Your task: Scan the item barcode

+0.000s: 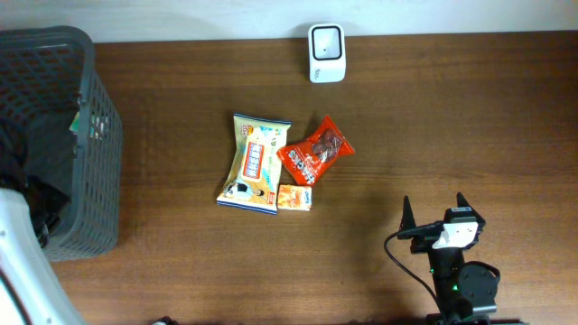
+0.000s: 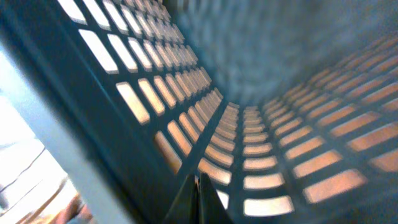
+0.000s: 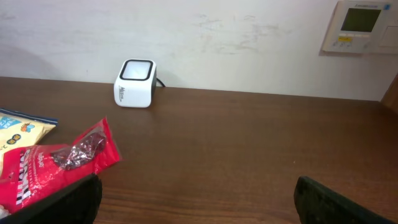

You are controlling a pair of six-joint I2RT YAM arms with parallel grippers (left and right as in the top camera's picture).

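Three items lie mid-table: a yellow snack bag [image 1: 256, 162], a red packet [image 1: 314, 152] [image 3: 59, 163] and a small orange box [image 1: 295, 198]. The white barcode scanner [image 1: 326, 52] [image 3: 135, 83] stands at the table's far edge. My left gripper [image 2: 198, 194] is down inside the dark mesh basket [image 1: 90, 90] [image 2: 186, 93]; its fingers are pressed together and nothing shows between them. In the overhead view it is largely hidden by my own arm. My right gripper [image 1: 434, 208] [image 3: 199, 205] stands wide open and empty near the front right, right of the items.
The basket fills the table's left end, with a green-labelled thing [image 1: 79, 122] at its rim and my white left arm [image 1: 18, 262] reaching into it. A wall panel [image 3: 360, 25] hangs at the back right.
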